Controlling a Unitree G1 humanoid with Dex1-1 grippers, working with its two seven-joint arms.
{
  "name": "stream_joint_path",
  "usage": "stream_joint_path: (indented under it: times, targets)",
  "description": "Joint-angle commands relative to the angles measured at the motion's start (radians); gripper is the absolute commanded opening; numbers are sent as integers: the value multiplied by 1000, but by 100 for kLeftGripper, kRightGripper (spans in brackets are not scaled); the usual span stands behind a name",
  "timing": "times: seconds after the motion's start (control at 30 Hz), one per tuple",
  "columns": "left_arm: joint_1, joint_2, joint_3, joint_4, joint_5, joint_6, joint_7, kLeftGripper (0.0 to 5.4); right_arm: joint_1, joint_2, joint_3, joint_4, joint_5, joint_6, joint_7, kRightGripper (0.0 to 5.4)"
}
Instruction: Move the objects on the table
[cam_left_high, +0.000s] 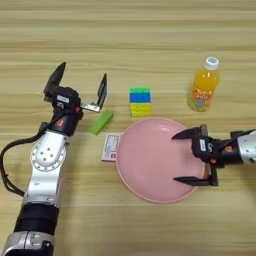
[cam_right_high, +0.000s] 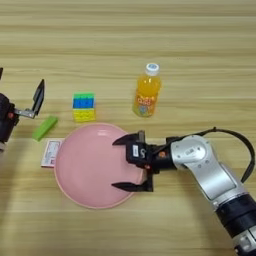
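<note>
The right gripper (cam_right_high: 119, 162) is hovering over the pink plate (cam_left_high: 150, 160), jaws spread apart and holding nothing. The left gripper (cam_left_high: 82, 85) is waiting just behind the green block (cam_left_high: 101, 122), jaws likewise apart. Judged step: approach to the plate; next, lowering onto its rim. Count on the counter (cam_left_high: 125, 35): one plate, one green block, one white-and-red box (cam_left_high: 110, 147), one juice bottle (cam_left_high: 203, 90), one stacked block cube (cam_left_high: 140, 101).

plate (cam_left_high: 150, 160): pink, round, flat
box (cam_left_high: 110, 147): white-red, touching plate's left rim
block (cam_left_high: 101, 122): green, up-left of plate
bottle (cam_left_high: 203, 85): orange juice, upright, beyond plate
</note>
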Motion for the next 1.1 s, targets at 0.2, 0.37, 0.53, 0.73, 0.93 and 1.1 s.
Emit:
stream_joint_path:
  times: [0.2,0.37,0.53,0.73,0.93,1.1]
  targets:
    - [4,-4,-4,-3,4,14,11,537,20,-57,46,-3,-41,20,61,540]
    - [2,-3,-2,-2,2,13,11,537,31,-84,51,-26,-32,31,88,540]
    - [-3,-5,-2,2,1,12,12,537,41,-121,50,-36,-30,33,114,540]
    - [-5,-7,-3,0,1,14,13,537,64,-170,45,-47,-29,31,138,540]
    - [-9,-8,-4,1,2,16,13,537,93,-228,25,-54,-23,27,148,540]
    - [-13,-7,-3,7,1,16,12,537,122,-270,-2,-62,-11,23,151,540]
